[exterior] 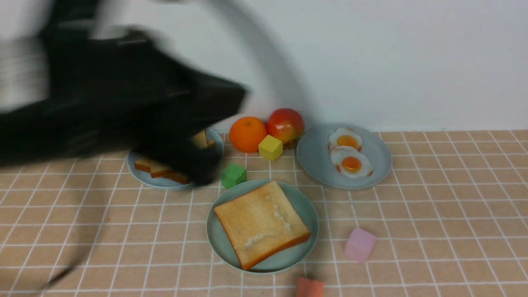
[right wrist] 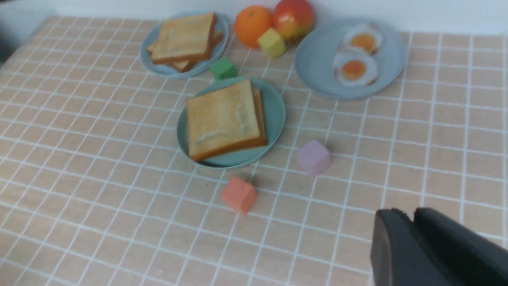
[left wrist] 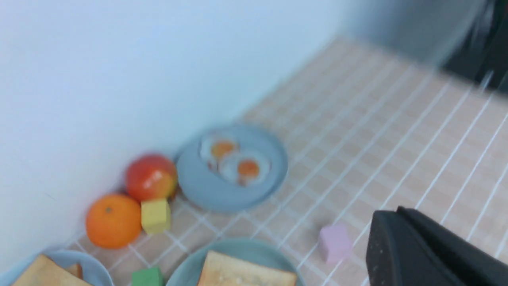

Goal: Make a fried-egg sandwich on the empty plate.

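Tan square toast stack (exterior: 262,222), one corner pointing rearward on round matte mint plate (exterior: 307,206); near-square, long axis unclear. Lower layers mostly hidden. Left claw (left wrist: 391,214) together; right claw (right wrist: 405,216) unclear.

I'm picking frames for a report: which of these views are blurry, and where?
Front view: the dark left arm is badly out of focus, while the sandwich looks fairly crisp; left wrist view: soft overall, with the fried eggs smeared; right wrist view: mildly soft, though the tile lines and pink block read clearly.
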